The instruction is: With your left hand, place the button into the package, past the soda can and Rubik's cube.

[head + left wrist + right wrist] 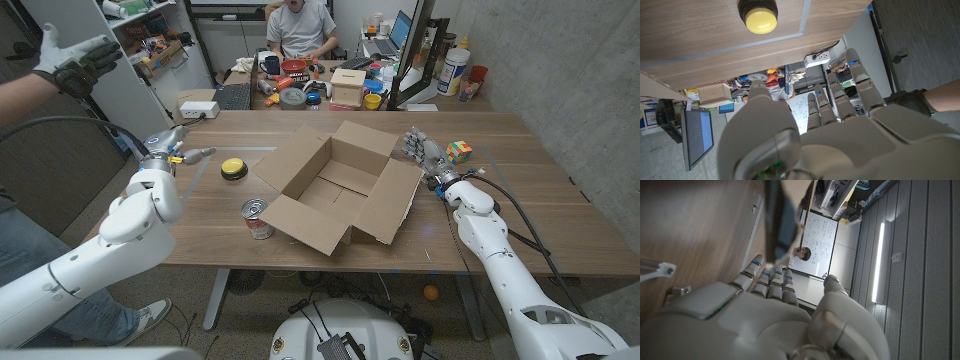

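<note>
Here the left hand, fingers spread and holding nothing, sits left of centre. The button lies just to its right, toward the box.

The button is round, with a yellow top on a black base. It sits flat on the wooden table, at about 9 o'clock from the package. The package is a brown cardboard box, open on top with its flaps spread out. The soda can stands upright at about 8 o'clock from the box, near one flap. The Rubik's cube sits at about 2 o'clock from the box.
</note>
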Robot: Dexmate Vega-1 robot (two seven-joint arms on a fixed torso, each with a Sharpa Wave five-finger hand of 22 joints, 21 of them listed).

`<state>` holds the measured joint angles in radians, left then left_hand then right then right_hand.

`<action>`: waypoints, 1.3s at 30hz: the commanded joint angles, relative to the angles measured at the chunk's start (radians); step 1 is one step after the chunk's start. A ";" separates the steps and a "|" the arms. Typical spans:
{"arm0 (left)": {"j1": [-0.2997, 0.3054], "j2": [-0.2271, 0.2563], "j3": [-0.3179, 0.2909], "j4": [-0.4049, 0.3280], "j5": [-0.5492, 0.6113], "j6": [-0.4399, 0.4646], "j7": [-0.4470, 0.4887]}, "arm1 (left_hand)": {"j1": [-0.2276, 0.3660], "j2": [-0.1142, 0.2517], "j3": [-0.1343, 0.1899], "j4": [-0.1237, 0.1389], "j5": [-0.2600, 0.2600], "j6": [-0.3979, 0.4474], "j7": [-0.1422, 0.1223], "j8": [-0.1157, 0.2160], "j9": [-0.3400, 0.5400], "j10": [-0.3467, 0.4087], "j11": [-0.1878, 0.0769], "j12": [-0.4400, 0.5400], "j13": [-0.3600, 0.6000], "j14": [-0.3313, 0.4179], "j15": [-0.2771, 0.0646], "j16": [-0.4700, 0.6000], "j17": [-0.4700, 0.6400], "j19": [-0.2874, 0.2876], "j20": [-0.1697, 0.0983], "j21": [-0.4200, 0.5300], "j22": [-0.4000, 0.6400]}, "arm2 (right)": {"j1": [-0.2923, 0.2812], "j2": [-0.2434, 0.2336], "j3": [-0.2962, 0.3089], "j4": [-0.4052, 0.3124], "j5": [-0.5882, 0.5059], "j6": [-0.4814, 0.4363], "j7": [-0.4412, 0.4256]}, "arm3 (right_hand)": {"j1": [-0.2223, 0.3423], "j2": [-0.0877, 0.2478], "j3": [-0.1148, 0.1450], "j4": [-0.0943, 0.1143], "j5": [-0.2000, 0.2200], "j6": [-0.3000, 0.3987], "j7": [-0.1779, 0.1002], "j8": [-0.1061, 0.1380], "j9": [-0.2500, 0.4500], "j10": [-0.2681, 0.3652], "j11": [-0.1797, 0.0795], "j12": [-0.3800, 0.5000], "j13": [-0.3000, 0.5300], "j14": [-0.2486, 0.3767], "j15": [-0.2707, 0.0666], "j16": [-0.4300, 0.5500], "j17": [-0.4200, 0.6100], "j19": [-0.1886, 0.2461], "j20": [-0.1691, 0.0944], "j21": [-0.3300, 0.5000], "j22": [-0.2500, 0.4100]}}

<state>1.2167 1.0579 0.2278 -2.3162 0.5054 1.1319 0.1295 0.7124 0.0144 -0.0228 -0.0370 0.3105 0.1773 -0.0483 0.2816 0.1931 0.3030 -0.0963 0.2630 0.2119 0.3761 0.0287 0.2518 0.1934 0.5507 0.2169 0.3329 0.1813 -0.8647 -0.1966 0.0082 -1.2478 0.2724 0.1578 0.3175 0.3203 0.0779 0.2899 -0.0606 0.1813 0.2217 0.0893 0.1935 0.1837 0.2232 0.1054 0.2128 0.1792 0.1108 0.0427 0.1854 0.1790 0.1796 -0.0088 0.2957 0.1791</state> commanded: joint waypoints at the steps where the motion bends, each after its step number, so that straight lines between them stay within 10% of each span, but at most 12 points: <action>1: -0.092 0.006 0.106 0.067 0.064 0.020 -0.012 | -0.004 -0.004 -0.008 0.002 -0.001 0.005 -0.018 -0.001 0.005 -0.004 -0.006 -0.003 0.004 0.005 0.005 0.001 0.005 0.017 -0.001 0.000 0.003 | -0.002 -0.004 0.001 -0.009 -0.008 -0.007 0.001 | -0.004 -0.006 -0.004 -0.002 0.007 0.007 -0.003 0.005 0.003 0.004 -0.007 -0.004 0.002 0.006 0.006 0.002 0.003 0.001 0.009 -0.001 0.005; 19: -0.340 -0.088 0.360 0.306 0.316 -0.135 -0.161 | 0.002 -0.001 -0.010 0.001 -0.004 0.035 -0.044 0.006 0.006 0.014 -0.029 -0.002 0.009 0.021 -0.008 -0.001 0.008 0.038 -0.001 -0.005 0.002 | -0.019 -0.011 0.001 -0.048 -0.018 -0.024 -0.024 | -0.006 -0.007 -0.006 -0.003 0.008 0.009 -0.007 0.004 0.003 0.005 -0.010 -0.004 0.002 0.005 0.006 0.001 0.003 0.002 0.014 -0.005 0.005; 39: -0.319 -0.256 0.256 0.437 0.332 -0.248 -0.185 | 0.012 -0.001 -0.011 -0.003 -0.004 0.036 -0.043 0.002 0.006 0.017 -0.019 -0.005 0.012 0.036 -0.009 -0.003 0.010 0.053 -0.001 -0.010 0.001 | -0.017 -0.019 0.002 -0.067 -0.027 -0.043 -0.045 | -0.007 -0.006 -0.008 -0.005 0.009 0.011 -0.009 0.004 0.003 0.006 -0.011 -0.004 0.002 0.005 0.007 0.001 0.003 0.005 0.017 -0.010 0.005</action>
<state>0.8975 0.8780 0.5250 -1.9582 0.8403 0.9390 -0.0423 0.7124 0.0146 -0.0308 -0.0372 0.3068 0.2112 -0.0965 0.2816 0.1979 0.3155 -0.1193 0.2583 0.2213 0.4041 0.0207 0.2518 0.1993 0.5932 0.2128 0.3281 0.1816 -0.8849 -0.2095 0.0120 -1.3050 0.2526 0.1249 0.2801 0.3203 0.0779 0.2858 -0.0647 0.1851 0.2252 0.0856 0.1935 0.1836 0.2268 0.1018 0.2128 0.1789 0.1108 0.0427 0.1854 0.1789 0.1776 0.0038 0.2881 0.1790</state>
